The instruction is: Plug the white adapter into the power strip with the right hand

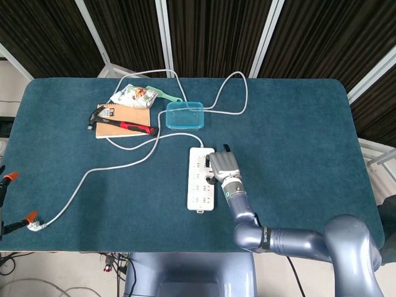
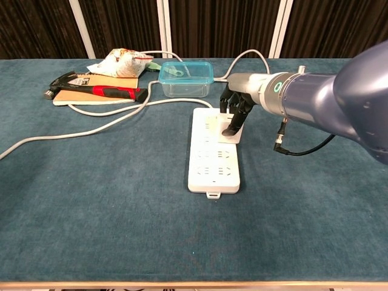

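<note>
White adapter (image 2: pixel 228 133): small pale block at right edge of the power strip (image 1: pixel 201 179), upper half, sitting on the strip's face; mostly hidden under the fingers, so its pointing direction and long axis cannot be told. Right robot hand (image 2: pixel 235 110) clamped down over it, dark fingers (image 2: pixel 230 125) curled downward onto the block; in the head view the same robot hand (image 1: pixel 223 166) covers the adapter only partly.

Power strip: white, long axis running near-to-far on the teal counter (image 1: pixel 297 136), its cable (image 1: pixel 111 164) leaving the far end and trailing off to the left edge.

Beyond the far end: clear blue-lidded container (image 2: pixel 186 78), just apart from the strip. Further left: red-handled hammer (image 2: pixel 91 90) lying across a brown notebook (image 1: pixel 122 120), snack bag (image 2: pixel 120 63) behind it. The strip's white cable (image 1: pixel 238 93) loops behind the container.

Left robot hand seen only at the left edge of the head view.
</note>
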Available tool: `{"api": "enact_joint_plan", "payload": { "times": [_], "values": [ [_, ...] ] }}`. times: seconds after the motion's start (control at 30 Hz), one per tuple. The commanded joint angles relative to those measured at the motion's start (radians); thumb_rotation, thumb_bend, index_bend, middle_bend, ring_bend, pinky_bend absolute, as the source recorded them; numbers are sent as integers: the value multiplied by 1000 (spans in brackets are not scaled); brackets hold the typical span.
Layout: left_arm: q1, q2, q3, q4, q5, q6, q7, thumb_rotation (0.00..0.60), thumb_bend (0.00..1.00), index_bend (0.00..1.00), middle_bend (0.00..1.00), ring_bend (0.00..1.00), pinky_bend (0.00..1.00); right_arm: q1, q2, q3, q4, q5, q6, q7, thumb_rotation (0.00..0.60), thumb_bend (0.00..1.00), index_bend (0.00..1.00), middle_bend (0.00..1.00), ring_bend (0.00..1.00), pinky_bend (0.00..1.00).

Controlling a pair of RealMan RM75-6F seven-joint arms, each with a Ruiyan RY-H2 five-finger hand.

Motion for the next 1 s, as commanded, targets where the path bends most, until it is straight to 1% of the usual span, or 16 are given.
{"api": "enact_joint_plan", "payload": {
  "times": [0.03, 0.1, 0.13, 0.23, 0.33, 0.4, 0.57, 0.73, 0.9, 1.0],
  "values": [
    [0, 0, -1, 0, -2, -1, 0, 600, 65, 173, 0, 0, 0, 0, 7, -2, -8, 9, -10, -7, 600, 561, 772, 641, 404, 62],
    [0, 0, 0, -2, -2, -1, 0, 600, 65, 173, 0, 0, 0, 3, 21, -7, -22, 25, -29, -21, 600, 561, 746, 618, 380, 62],
    [0, 0, 0, -2, -2, -1, 0, 600, 65, 173, 0, 0, 0, 4, 25, -9, -27, 31, -33, -26, 600, 561, 716, 581, 354, 62],
    [0, 0, -1, -3, -4, -1, 1, 600, 65, 173, 0, 0, 0, 13, 41, -16, -42, 55, -49, -48, 600, 560, 587, 448, 272, 54],
    [1, 0, -1, -5, -6, -2, 2, 600, 65, 172, 0, 0, 0, 21, 54, -19, -56, 82, -59, -62, 600, 560, 473, 349, 212, 44],
    [1, 0, -2, -6, -7, -1, 2, 600, 65, 172, 0, 0, 0, 25, 60, -19, -63, 96, -64, -66, 600, 560, 431, 310, 189, 39],
    [2, 0, -3, -7, -12, -2, 4, 600, 65, 173, 0, 0, 0, 30, 66, -18, -71, 105, -61, -58, 600, 548, 341, 241, 148, 38],
    [1, -1, -4, -8, -14, -4, 7, 600, 65, 173, 0, 0, 0, 34, 75, -21, -79, 118, -67, -55, 600, 446, 250, 171, 98, 28],
    [0, -2, -5, -9, -19, -6, 11, 600, 65, 173, 0, 0, 0, 33, 98, -17, -96, 120, -72, -42, 600, 370, 176, 131, 63, 19],
    [0, -4, -5, -9, -18, -6, 14, 600, 65, 173, 0, 0, 0, 32, 128, -23, -124, 131, -71, -47, 600, 313, 136, 110, 42, 9]
  ]
}}
